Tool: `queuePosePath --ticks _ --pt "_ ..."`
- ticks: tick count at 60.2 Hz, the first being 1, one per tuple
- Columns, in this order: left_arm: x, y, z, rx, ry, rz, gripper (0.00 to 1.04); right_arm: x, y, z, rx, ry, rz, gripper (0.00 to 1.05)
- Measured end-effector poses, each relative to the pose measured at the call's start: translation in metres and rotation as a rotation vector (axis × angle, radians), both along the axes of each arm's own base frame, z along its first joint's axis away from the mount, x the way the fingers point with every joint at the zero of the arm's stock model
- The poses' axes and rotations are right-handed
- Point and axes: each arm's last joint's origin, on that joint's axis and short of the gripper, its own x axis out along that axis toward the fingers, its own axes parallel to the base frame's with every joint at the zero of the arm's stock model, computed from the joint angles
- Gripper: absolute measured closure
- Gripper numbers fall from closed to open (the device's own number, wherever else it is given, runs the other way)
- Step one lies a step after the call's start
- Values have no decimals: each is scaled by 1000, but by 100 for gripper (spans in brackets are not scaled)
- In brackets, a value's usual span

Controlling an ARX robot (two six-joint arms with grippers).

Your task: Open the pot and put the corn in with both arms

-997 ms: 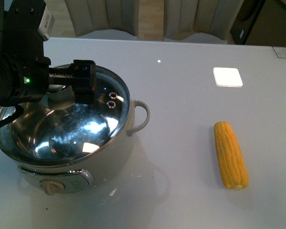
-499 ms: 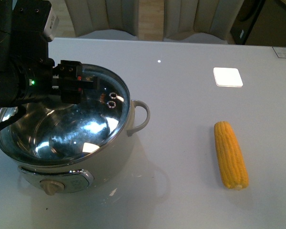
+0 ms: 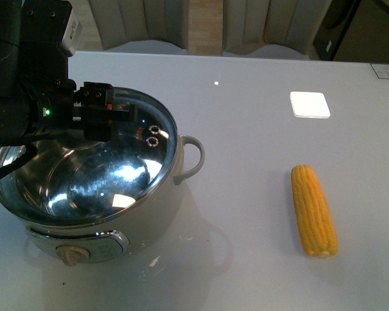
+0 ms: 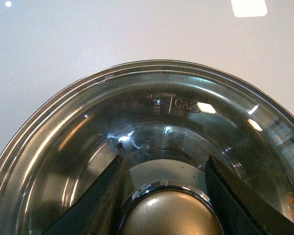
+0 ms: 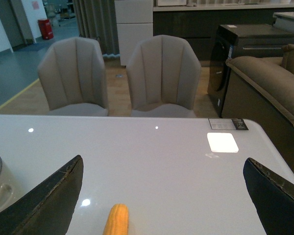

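The cream pot sits at left, glass lid on, dial forward; the left gripper straddles the lid knob. The yellow corn lies well to its right, tip pointing away.

The pot sits on the near left of the table, with its lid on top. The left gripper hangs over the lid, a finger on either side of the knob, perhaps touching it. The corn lies on the near right, well apart from the pot. Behind the table's far edge stands one chair, with another chair to its right.
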Motion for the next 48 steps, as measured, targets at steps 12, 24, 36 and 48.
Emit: queuePosePath --ticks 12,24,36,48 --pt "-2 2 18 18 -33 -8 61 0 0 0 0 0 0 9" --pt "-3 8 45 20 -96 -9 61 0 0 0 0 0 0 9" --pt "-5 31 76 11 -175 -1 61 0 0 0 0 0 0 9" --pt "-11 80 101 19 -253 72 61 0 0 0 0 0 0 9"
